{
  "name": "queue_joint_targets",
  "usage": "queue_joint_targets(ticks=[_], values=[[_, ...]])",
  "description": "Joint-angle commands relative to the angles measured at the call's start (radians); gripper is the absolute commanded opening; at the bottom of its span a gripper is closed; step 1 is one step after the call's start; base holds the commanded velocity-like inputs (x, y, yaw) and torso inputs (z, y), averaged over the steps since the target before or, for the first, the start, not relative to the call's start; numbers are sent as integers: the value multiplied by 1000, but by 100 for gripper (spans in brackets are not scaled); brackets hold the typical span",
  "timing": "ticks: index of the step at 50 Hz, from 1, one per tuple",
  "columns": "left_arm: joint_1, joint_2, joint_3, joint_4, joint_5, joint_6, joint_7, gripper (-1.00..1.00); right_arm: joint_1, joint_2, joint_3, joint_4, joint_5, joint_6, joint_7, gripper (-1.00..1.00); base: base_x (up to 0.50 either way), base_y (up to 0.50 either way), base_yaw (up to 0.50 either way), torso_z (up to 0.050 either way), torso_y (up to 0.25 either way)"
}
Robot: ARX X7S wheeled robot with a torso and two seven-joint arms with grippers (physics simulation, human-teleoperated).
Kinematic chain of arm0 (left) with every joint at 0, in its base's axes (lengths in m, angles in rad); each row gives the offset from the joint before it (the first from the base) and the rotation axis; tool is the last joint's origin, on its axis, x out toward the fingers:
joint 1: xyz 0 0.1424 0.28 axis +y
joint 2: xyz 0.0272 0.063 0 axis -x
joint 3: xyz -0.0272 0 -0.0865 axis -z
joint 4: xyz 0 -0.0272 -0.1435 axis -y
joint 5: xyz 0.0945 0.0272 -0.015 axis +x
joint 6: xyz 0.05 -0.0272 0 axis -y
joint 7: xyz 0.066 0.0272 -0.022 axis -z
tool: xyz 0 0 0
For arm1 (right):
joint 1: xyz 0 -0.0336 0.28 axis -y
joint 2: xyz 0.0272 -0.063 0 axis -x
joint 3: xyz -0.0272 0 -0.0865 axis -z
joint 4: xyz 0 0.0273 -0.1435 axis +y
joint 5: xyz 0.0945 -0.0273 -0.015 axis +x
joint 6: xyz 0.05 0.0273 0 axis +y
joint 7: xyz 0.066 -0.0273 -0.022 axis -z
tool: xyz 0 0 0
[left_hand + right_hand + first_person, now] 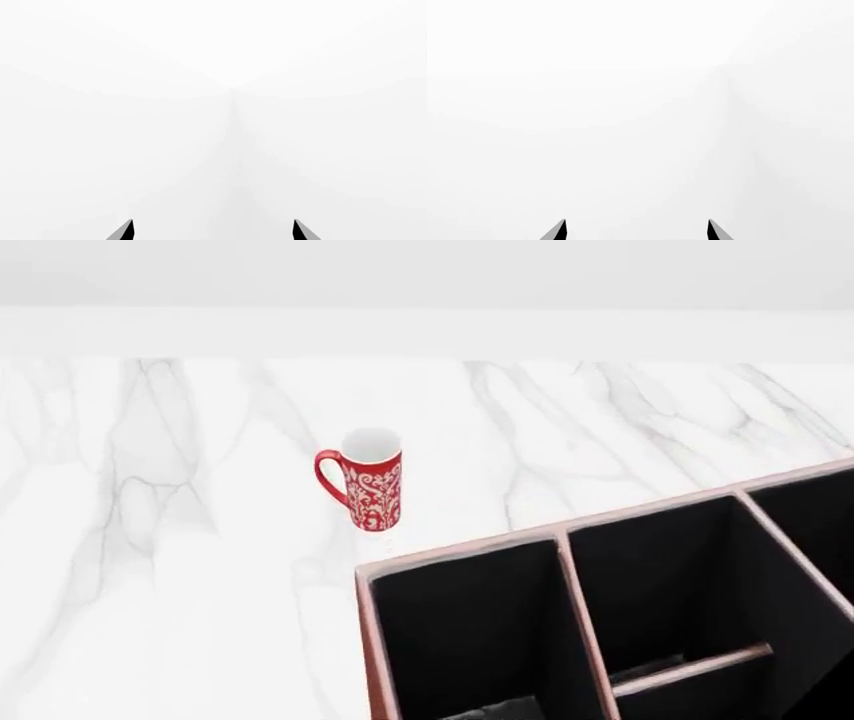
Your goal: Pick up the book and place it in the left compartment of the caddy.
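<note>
Wrist views show the left gripper (pixel 213 231) and right gripper (pixel 636 231) spread wide on nothing, facing blank white, while the reddish-brown, black-lined divided caddy (pixel 461 552) sits just beside a red patterned mug (pixel 366 480); the book is nowhere visible.

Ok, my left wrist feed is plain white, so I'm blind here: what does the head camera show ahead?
Observer: The caddy, near and to the right, on a marble table.
Operator: Anything else out there?
Observer: A red mug stands upright just beyond the caddy's left corner.
Operator: And the right gripper?
Observer: The right gripper is open and empty, facing blank white.
</note>
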Motion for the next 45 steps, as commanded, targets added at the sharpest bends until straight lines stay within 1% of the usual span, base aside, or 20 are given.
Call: queue_joint_targets(ticks=[1,3,5,8,13,16,18,22,26,30,32,36,41,45], values=[[-20,18,0,0,31,23,34,100,221,-82,-188,11,-10,29,-101,100,0,0,0,0,0],[-30,18,7,0,39,12,38,100,313,-133,-250,10,8,97,-144,100,0,0,0,0,0],[-19,18,1,0,34,22,34,100,351,-162,-275,31,32,104,-174,100,0,0,0,0,0],[-28,18,2,0,35,11,37,100,358,-162,-273,55,54,92,-182,100,0,0,0,0,0],[-34,18,9,0,42,6,39,100,360,-123,-249,96,101,98,-181,100,0,0,0,0,0],[-36,18,11,0,44,3,41,100,376,-124,-249,123,137,85,-207,100,0,0,0,0,0],[-37,18,10,0,43,1,41,100,409,-138,-265,136,160,107,-230,100,0,0,0,0,0],[-31,18,8,0,39,6,39,100,494,-149,-290,138,202,176,-269,100,0,0,0,0,0],[-27,18,4,0,35,9,37,100,633,-175,-331,165,282,290,-339,100,0,0,0,0,0],[-39,18,12,0,45,-4,42,100,726,-199,-362,176,318,375,-381,100,0,0,0,0,0],[-41,18,13,0,47,-6,43,100,821,-226,-394,191,353,461,-428,100,0,0,0,0,0],[-35,18,9,0,44,0,40,100,941,-270,-429,225,412,555,-491,100,0,0,0,0,0],[-45,18,13,0,48,-10,44,100,1032,-304,-453,251,460,627,-529,100,0,0,0,0,0],[-50,18,18,0,55,-16,46,100,1138,-342,-491,274,501,727,-564,100,0,0,0,0,0]])
